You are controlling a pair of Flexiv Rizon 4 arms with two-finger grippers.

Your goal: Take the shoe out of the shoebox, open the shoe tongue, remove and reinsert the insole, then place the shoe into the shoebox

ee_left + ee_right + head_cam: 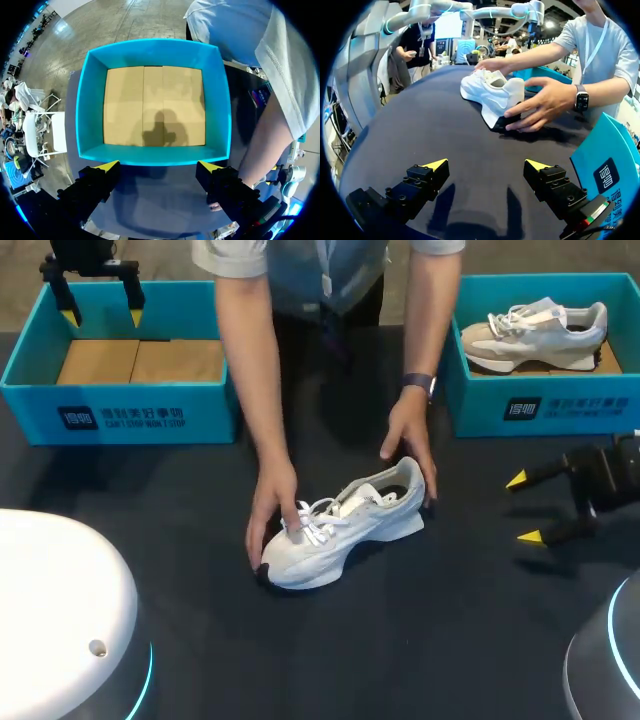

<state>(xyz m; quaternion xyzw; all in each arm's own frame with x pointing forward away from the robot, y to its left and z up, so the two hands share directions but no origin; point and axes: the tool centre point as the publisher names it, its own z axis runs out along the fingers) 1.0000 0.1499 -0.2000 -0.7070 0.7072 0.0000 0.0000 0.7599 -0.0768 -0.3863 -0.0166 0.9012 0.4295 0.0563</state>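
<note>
The white shoe [345, 525] lies in the middle of the bench [450, 640], held by a person's hands [272, 515]. My right claw [524, 508] is wide open, well apart on its right, pointing at it. My left claw [102, 317] hangs wide open over the left shoebox [120, 415].

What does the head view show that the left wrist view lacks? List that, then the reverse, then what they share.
Head view only: the white lace-up sneaker on the dark table, a person's hands on its toe and heel; a second pale sneaker in the right turquoise cardboard shoebox; the right gripper, open. Left wrist view only: the left turquoise shoebox's whole brown floor, bare, with a shadow on it. Both: that left shoebox, the open left gripper by it, the person's arm.
</note>
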